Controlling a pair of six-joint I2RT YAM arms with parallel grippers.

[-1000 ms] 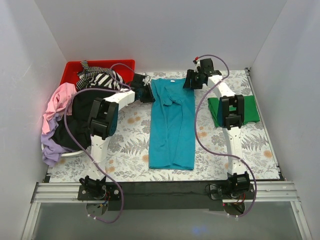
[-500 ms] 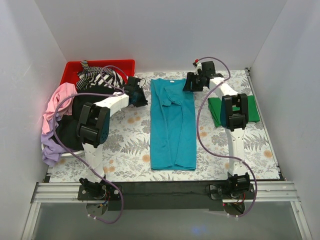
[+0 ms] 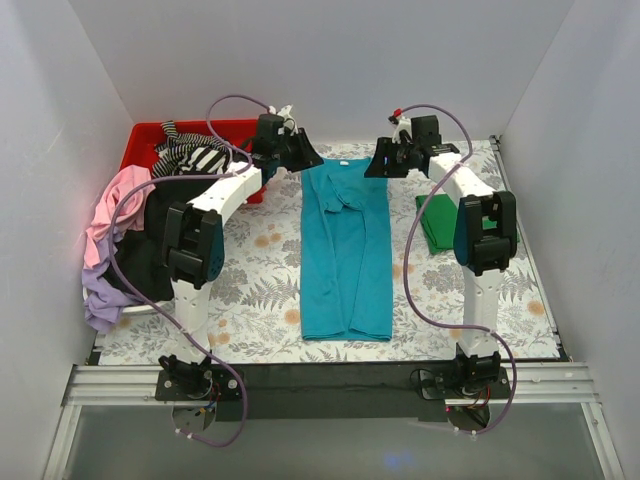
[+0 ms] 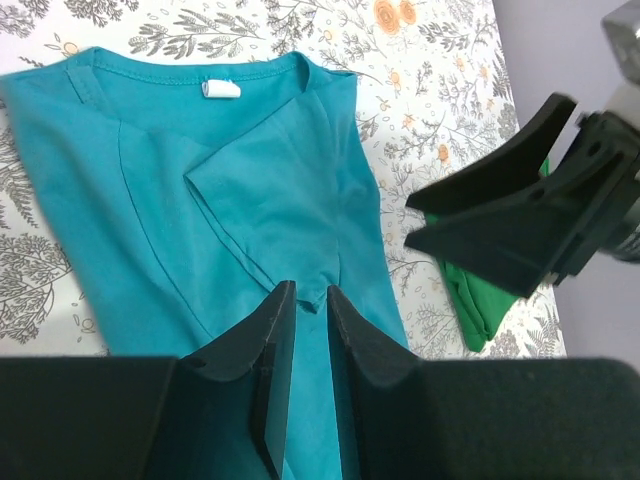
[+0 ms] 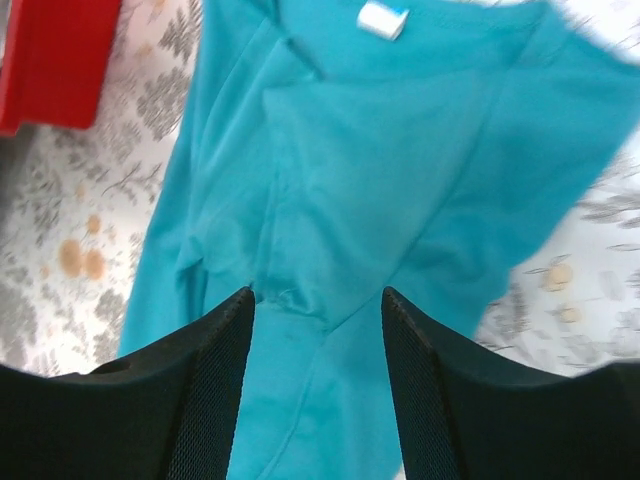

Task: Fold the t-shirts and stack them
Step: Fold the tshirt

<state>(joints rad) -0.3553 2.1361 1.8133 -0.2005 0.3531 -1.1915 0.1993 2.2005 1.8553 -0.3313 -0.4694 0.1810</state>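
Note:
The teal t-shirt (image 3: 345, 250) lies flat in the middle of the table, folded into a long strip with its sleeves turned in and its collar at the far end. It also shows in the left wrist view (image 4: 200, 200) and the right wrist view (image 5: 400, 150). My left gripper (image 3: 305, 152) hovers above the collar's left side, jaws a narrow gap apart and empty (image 4: 310, 290). My right gripper (image 3: 378, 165) hovers above the collar's right side, open and empty (image 5: 318, 295). A folded bright green t-shirt (image 3: 440, 222) lies at the right, partly hidden by my right arm.
A red bin (image 3: 150, 135) stands at the back left with a striped shirt (image 3: 200, 157) over its rim. Pink (image 3: 115, 200), black (image 3: 150, 240) and lilac (image 3: 100, 295) shirts are heaped along the left edge. White walls close in the table.
My left gripper has lifted off the table beside the shirt's left shoulder and swung back and right, over the collar. My right gripper has risen slightly. The teal shirt has not moved.

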